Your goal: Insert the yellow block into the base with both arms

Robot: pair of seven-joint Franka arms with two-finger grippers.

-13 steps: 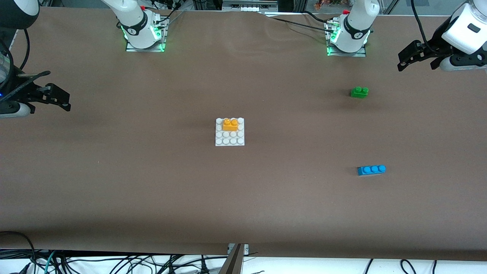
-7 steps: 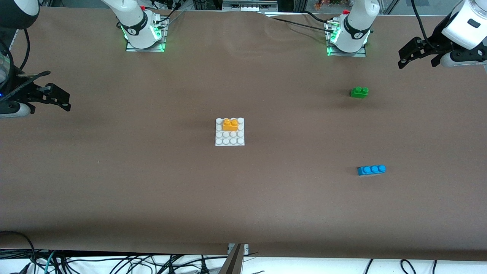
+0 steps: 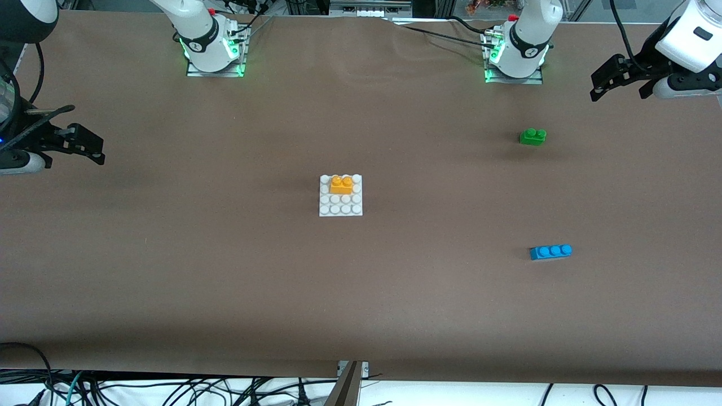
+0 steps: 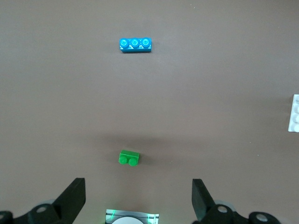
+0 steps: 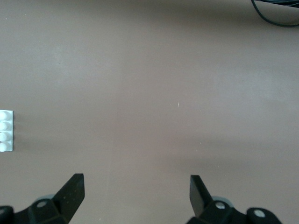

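Insertion looks finished: the small yellow-orange plastic block [image 3: 342, 184] with two studs sits on the flat white square studded base plate [image 3: 340, 206], on the plate's row farthest from the front camera, at the middle of the brown bench [image 3: 225, 270]. Whether it is pressed fully home cannot quite be judged from this height. If anything remains, it would be a downward press on the block with the plate steadied.

Both arms wait wide of the work. The left pincer [image 3: 617, 82] hangs over the bench edge at the left arm's end, fingers [image 4: 74, 198] spread apart and holding nothing. The right pincer [image 3: 76, 144] hangs over the right arm's end, fingers [image 5: 72, 191] likewise apart and empty. Block and plate lie well apart from both.

A green two-stud brick [image 3: 532, 136] and a longer blue three-stud brick [image 3: 551, 251] lie untouched toward the left arm's end.
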